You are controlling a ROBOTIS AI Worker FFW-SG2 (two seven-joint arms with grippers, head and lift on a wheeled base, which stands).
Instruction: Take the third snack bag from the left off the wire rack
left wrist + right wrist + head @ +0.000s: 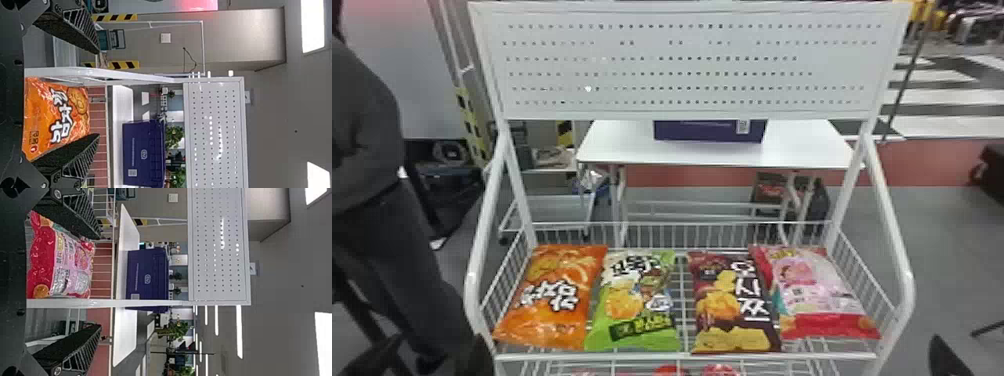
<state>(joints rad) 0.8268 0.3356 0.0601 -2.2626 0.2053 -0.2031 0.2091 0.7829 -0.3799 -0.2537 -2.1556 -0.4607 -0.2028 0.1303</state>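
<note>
Left gripper point(92, 92) and right gripper point(94, 282) face the wire rack point(682, 356), fingers spread and empty. Third snack bag point(732, 305), dark brown, lies flat between green bag point(634, 302) and pink bag point(812, 295). Best pinch its near edge and lift straight up, clear of its neighbours.

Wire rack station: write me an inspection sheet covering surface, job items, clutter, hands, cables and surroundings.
Surface: white wire rack, a wire shelf under a perforated back panel.
Job's things: four snack bags lying flat in a row: orange bag, green bag, dark brown bag (third from the left, the target), pink and red bag.
Clutter: red items partly visible below the front rail.
Hands: left hand open, facing the orange bag; right hand open, facing the pink and red bag; neither touches a bag.
Cables: thin dark cable on the wall behind.
Surroundings: white table behind the rack, dark blue box on it.
</note>
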